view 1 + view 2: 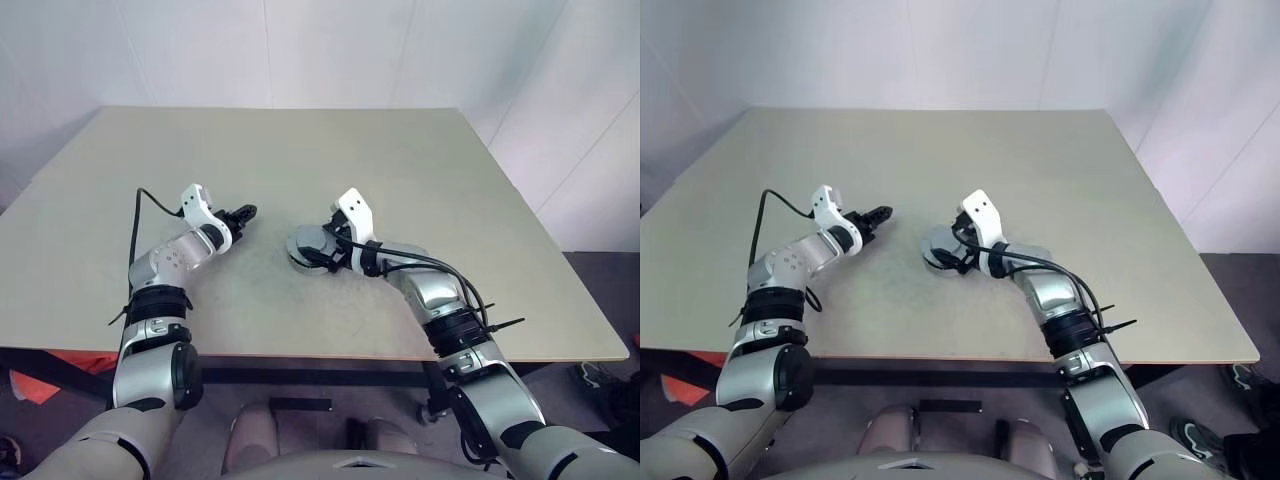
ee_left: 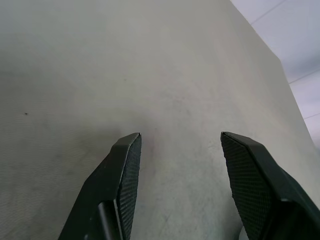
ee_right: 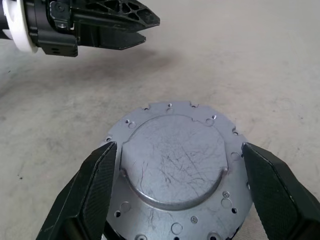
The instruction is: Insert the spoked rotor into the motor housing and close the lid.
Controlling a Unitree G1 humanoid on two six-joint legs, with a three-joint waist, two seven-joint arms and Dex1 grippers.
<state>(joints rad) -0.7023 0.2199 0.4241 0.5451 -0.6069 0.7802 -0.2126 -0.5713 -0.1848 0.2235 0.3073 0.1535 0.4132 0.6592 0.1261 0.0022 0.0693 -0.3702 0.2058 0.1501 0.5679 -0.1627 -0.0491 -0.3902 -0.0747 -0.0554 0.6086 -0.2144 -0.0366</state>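
The closing step looks to be in hand, or just finished. The right hand (image 3: 175, 195) stands with its fingers spread wide, one on each side of the lid (image 3: 175, 165) and against its rim, gripping it between them. The lid lies flat and level on the tabletop (image 1: 300, 160), near the front edge and about mid-width, on top of what is probably the housing; neither the housing's windings nor the rotor can be seen under it, so whether the rotor is seated is a matter of inference.

By my reading the next move calls for a check that the lid sits flush all round, then either a light press downward or a release and a clean withdrawal straight back so the fingers do not catch the rim and drag it askew.

The lid is a round grey metal disc, scuffed with fine scratches, with a raised centre panel that has one flat-cut side, and a ring of small holes and notches near its edge.

Farther off to the left, well apart from the lid, the left hand (image 1: 243, 213) hovers just over bare tabletop, partly spread and empty.
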